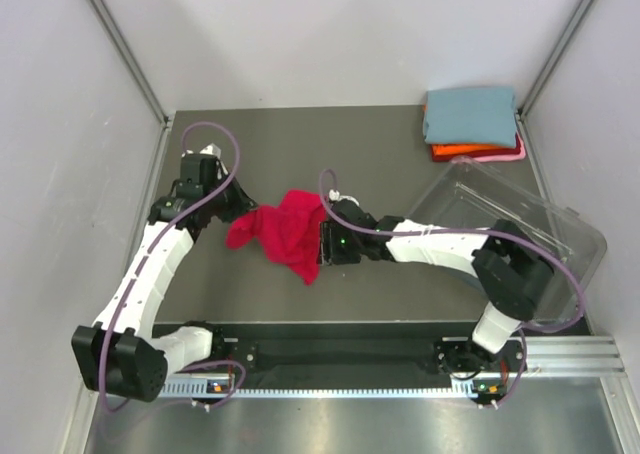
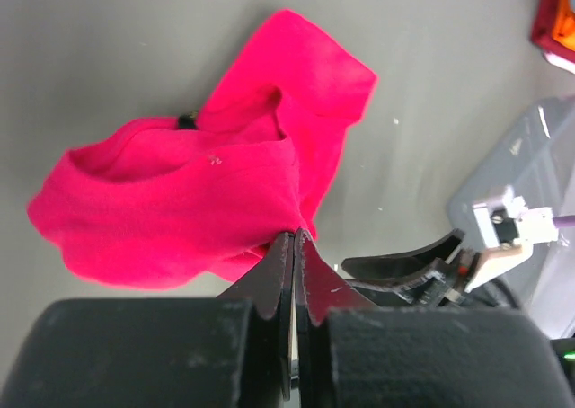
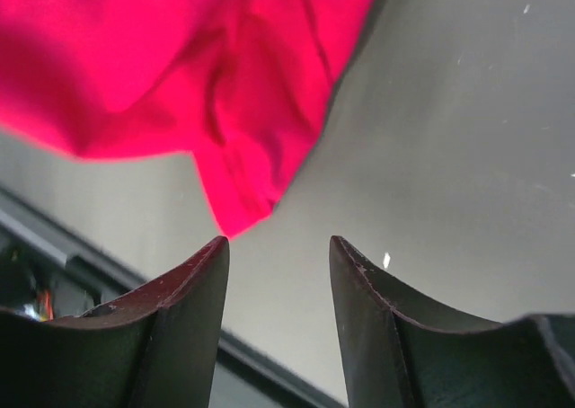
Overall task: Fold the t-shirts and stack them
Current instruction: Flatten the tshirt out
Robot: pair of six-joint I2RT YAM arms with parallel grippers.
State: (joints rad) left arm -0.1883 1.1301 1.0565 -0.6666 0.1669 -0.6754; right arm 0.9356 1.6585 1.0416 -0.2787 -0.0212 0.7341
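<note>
A dark grey desk (image 1: pixel 300 164), white walls on three sides. The crumpled crimson red cloth t-shirt (image 1: pixel 285 229) sits mid-desk — left jaws pinched shut on its edge, right jaws parted and empty beside its hem. Open surface lies behind it. The far-right corner holds a folded blue-grey cloth t-shirt (image 1: pixel 470 114) atop a stack — a clear plastic tub (image 1: pixel 560 236) just nearer.

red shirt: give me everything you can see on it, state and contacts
The crimson red soft cloth t-shirt is unfolded and bunched into loose creases. It sits mid-way across the dark grey table, between the two arms. In the left wrist view, a fold near its opening carries a small dark tag-like spot. The left claw is shut on one edge of the shirt. The right claw stands open just short of a pointed corner, not touching it. The edge in the left claw is lifted off the table.
</note>
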